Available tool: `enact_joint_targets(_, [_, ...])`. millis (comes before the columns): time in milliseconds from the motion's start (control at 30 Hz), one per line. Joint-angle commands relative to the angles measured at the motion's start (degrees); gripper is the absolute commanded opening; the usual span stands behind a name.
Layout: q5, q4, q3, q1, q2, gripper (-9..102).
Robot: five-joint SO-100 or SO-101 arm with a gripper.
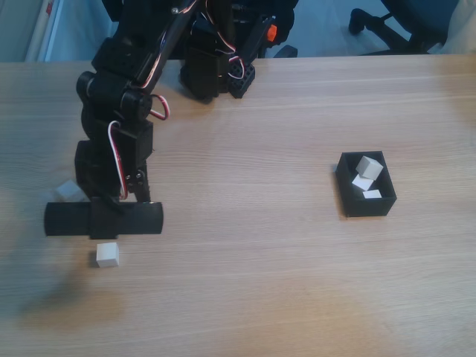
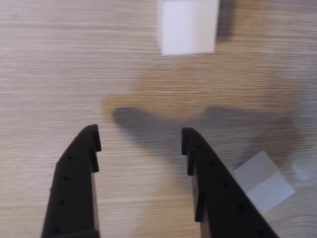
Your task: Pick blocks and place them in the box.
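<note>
I count three white blocks inside the black box (image 1: 366,207) in the fixed view. One block (image 1: 369,168) sits tilted against the far wall; a second (image 1: 362,182) and a third (image 1: 372,195) lie lower, toward the middle and near side of the box. The box stands on the wooden table (image 1: 260,282), right of centre, well apart from the arm.

Two more blocks lie on the table at the left of the fixed view. One block (image 1: 107,254) rests just in front of the arm's horizontal black cylinder (image 1: 103,219). The other block (image 1: 68,191) is partly hidden behind the arm, to the left of it in this view.

In the wrist view I see one block (image 2: 188,26) at the top edge, ahead of the fingertips and apart from them. Another block (image 2: 262,181) lies at the lower right, just beside the right finger, which covers part of it; I cannot tell whether they touch.

The gripper (image 2: 140,140) has its jaws apart, with bare table between them and nothing held. Its shadow falls on the wood ahead of the fingertips.

The arm's base (image 1: 219,71) stands at the far edge of the table. A dark chair base (image 1: 387,22) shows beyond the table, top right.
</note>
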Motion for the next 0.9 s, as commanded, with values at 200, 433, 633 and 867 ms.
enact_joint_targets(200, [0.18, -0.97, -11.60, -0.26, -6.42, 17])
enact_joint_targets(433, [0.88, -0.79, -16.88, -0.44, -11.07, 17])
enact_joint_targets(633, [1.76, -0.44, -21.18, -0.53, -14.33, 17])
enact_joint_targets(867, [2.81, -0.53, -24.61, -0.79, -16.96, 17])
